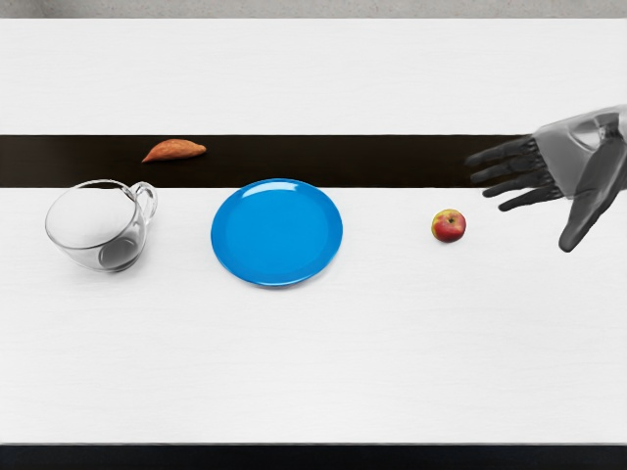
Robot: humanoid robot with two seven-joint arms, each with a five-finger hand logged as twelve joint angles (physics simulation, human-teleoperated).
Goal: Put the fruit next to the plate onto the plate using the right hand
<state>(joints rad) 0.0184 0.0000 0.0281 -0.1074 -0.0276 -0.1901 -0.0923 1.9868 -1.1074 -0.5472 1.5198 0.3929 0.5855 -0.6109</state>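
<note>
A small red and yellow apple [449, 225] rests on the white table to the right of the blue plate [277, 232], apart from it. The plate is bare. My right hand [534, 181] comes in from the right edge, up and to the right of the apple, fingers spread toward the left and thumb hanging down, holding nothing. A gap separates its fingertips from the apple.
A clear glass cup [101, 225] lies tilted left of the plate. An orange sweet potato [173, 150] lies on the dark strip [343, 160] that crosses the table behind the plate.
</note>
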